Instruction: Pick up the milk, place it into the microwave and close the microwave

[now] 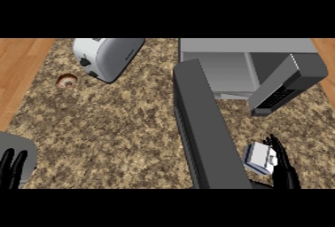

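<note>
A speckled granite counter fills most of the view, with wood flooring showing along its far left and far right. At the far right stands the microwave, grey and open, its pale cavity facing the near side. Its long dark door swings out toward the near edge, running down the middle of the counter. A dark panel with a keypad juts out at an angle to the right of the cavity. At the far left a white toaster lies tilted, and just left of it sits a small brown doughnut. The milk, a small white and blue carton, is near the right, just right of the door, outside the microwave. The right hand is against its right side, fingers straight and spread, not curled round it. The left hand rests at the near left edge, fingers straight and up, holding nothing.
</note>
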`<act>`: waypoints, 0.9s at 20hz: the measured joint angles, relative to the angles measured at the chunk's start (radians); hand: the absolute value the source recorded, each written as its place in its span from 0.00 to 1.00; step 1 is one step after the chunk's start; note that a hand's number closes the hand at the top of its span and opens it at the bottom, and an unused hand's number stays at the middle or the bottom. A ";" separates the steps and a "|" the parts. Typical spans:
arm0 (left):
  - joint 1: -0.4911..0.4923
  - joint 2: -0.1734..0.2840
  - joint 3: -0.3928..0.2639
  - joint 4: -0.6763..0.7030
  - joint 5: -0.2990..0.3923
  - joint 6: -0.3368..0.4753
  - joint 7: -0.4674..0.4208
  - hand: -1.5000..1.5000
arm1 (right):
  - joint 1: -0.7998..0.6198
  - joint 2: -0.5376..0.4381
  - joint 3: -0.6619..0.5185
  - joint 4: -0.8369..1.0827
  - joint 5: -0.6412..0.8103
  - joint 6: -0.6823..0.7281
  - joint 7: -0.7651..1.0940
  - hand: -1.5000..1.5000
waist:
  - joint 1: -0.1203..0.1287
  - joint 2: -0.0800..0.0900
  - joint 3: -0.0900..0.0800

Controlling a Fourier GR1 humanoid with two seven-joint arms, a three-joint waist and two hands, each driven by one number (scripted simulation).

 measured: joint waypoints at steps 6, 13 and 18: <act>0.003 0.001 0.005 0.008 0.010 -0.008 -0.002 0.00 | -0.023 0.028 -0.021 -0.015 0.024 -0.088 -0.062 1.00 | -0.005 -0.001 -0.001; 0.000 0.001 -0.001 0.016 0.013 -0.003 -0.005 0.00 | -0.037 0.069 -0.040 -0.110 0.015 -0.165 -0.058 1.00 | -0.006 -0.002 -0.001; -0.001 0.013 0.001 0.009 0.031 -0.018 0.008 0.00 | -0.143 -0.041 -0.021 -0.063 0.014 -0.017 -0.020 1.00 | 0.006 0.001 0.000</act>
